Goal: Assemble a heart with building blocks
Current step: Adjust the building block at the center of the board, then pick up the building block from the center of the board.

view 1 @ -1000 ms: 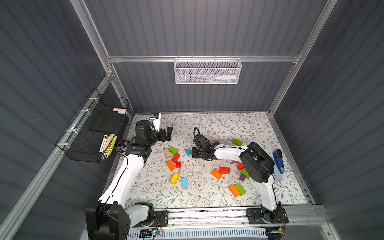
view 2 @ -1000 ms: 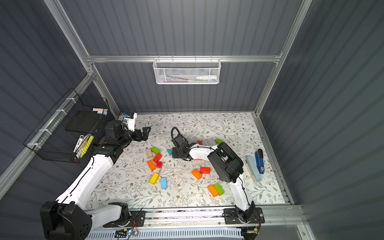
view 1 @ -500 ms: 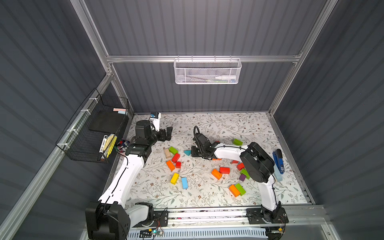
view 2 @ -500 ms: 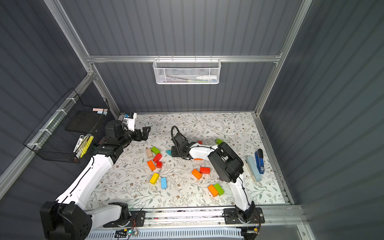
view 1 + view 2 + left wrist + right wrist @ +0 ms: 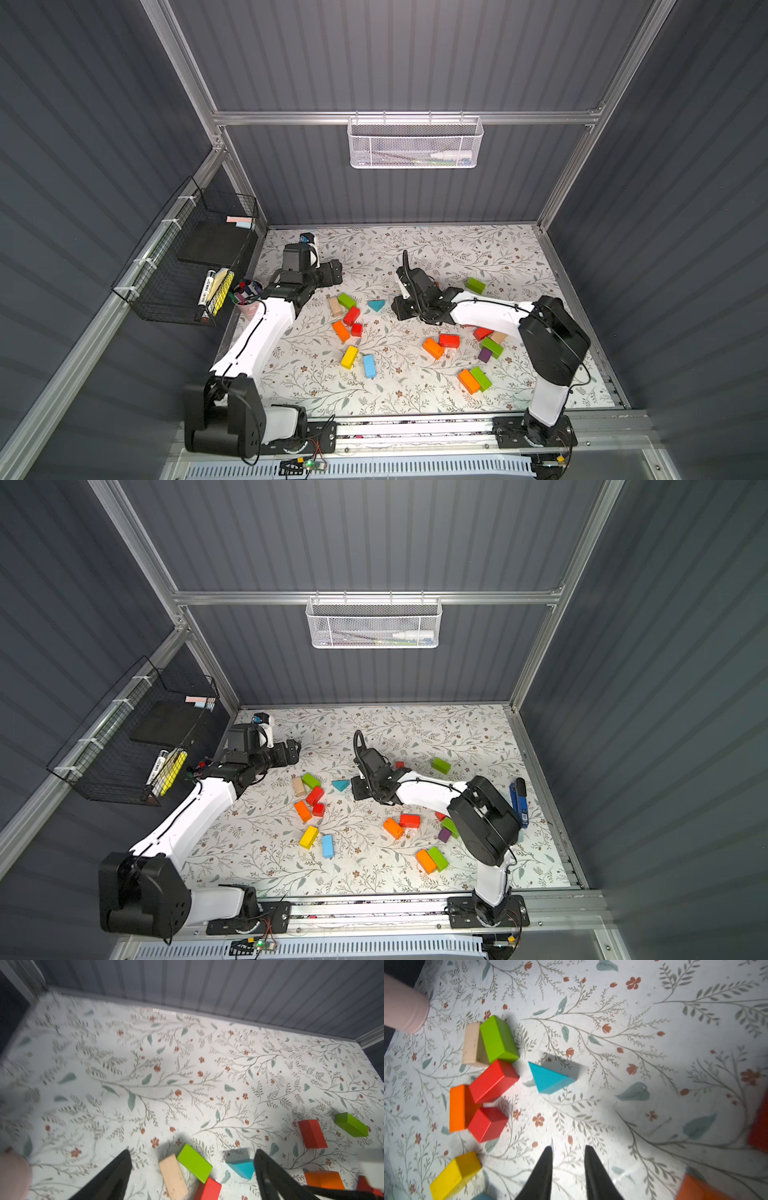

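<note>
The building blocks lie scattered on the flowered table. A teal wedge [image 5: 376, 305] [image 5: 548, 1078] lies free, next to a cluster of a tan brick [image 5: 334, 306], a green brick [image 5: 346, 300], a red brick [image 5: 351, 316], an orange brick [image 5: 340, 331] and a red cube [image 5: 356, 329]. My right gripper [image 5: 397, 309] [image 5: 569, 1147] sits low just right of the wedge, its jaws slightly apart with only table between them. My left gripper [image 5: 332, 272] [image 5: 192, 1152] hovers behind the cluster, open wide and empty.
A yellow brick [image 5: 349, 357] and a blue brick [image 5: 369, 365] lie nearer the front. More bricks sit under my right arm [image 5: 449, 340], and a green one [image 5: 475, 285] lies behind it. A pink pen cup [image 5: 248, 305] stands at the left edge and a blue stapler [image 5: 518, 798] at the right.
My right gripper's jaws have parted and it has drawn back slightly from the teal wedge. The left gripper has come down a little and turned.
</note>
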You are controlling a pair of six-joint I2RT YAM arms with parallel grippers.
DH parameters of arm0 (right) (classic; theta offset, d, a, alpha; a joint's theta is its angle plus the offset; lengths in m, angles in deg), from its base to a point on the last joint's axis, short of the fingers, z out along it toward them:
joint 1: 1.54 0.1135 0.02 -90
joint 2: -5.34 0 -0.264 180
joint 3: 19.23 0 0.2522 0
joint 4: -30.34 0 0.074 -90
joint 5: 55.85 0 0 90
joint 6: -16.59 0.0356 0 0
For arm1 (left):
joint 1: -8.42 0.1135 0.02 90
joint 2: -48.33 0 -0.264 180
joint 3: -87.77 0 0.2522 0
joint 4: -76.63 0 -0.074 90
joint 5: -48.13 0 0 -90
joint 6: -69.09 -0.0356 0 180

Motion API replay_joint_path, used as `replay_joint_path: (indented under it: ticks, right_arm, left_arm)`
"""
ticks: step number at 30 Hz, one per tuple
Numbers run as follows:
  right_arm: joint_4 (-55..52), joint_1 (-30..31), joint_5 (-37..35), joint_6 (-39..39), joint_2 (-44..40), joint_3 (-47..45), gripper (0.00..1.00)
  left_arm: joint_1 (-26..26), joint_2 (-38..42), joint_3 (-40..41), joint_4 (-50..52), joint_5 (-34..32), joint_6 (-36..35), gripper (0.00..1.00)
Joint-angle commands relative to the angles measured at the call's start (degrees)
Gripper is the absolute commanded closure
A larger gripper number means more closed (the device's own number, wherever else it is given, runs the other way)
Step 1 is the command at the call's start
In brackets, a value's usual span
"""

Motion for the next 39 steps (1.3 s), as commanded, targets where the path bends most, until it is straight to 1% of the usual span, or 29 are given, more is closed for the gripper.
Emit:
replay_joint_path:
  ticks: [1,4,8,10,12,15,17,20,24,29,39]
  right_arm:
    - [-1.3,-0.3,1.6,-3.5,-4.9,-5.6,0.69]
    - [1.4,-0.3,3.8,-3.1,-9.7,-11.0,0.68]
    - [3.5,-0.3,4.1,-2.3,-13.9,-17.0,0.67]
    - [3.6,-0.3,3.8,-2.3,-15.3,-18.8,0.67]
    - [3.8,-0.3,3.3,-2.3,-16.7,-20.5,0.65]
    - [4.5,-0.3,2.3,-1.8,-19.0,-22.7,0.64]
    - [4.5,-0.3,1.9,-1.8,-19.8,-23.2,0.64]
    - [4.1,-0.3,1.4,-1.9,-20.4,-23.7,0.64]
    - [4.5,-0.3,0.6,-1.6,-21.2,-24.4,0.64]
    - [5.3,-0.3,1.2,-1.1,-21.1,-24.6,0.64]
    - [6.3,-0.3,2.0,-0.9,-21.1,-25.1,0.64]
  left_arm:
    - [-0.5,-2.8,-1.0,4.5,2.3,9.0,0.06]
    - [-2.4,-3.9,0.6,1.5,4.0,13.0,0.1]
    - [-6.3,-8.3,-0.9,2.7,3.2,14.5,0.16]
    - [-6.6,-9.8,-0.8,3.1,3.3,16.0,0.19]
    - [-6.7,-10.5,-0.2,3.7,1.6,19.9,0.24]
    - [-7.2,-11.1,0.8,1.8,2.6,23.5,0.24]
    - [-7.4,-11.8,1.2,0.8,2.9,24.8,0.26]
    - [-7.5,-13.3,1.2,0.6,3.0,25.7,0.31]
    - [-7.5,-14.5,1.4,1.1,2.4,26.4,0.34]
    - [-7.6,-15.3,1.9,0.8,2.3,26.7,0.35]
    - [-7.6,-18.7,1.2,-1.0,1.6,26.8,0.4]
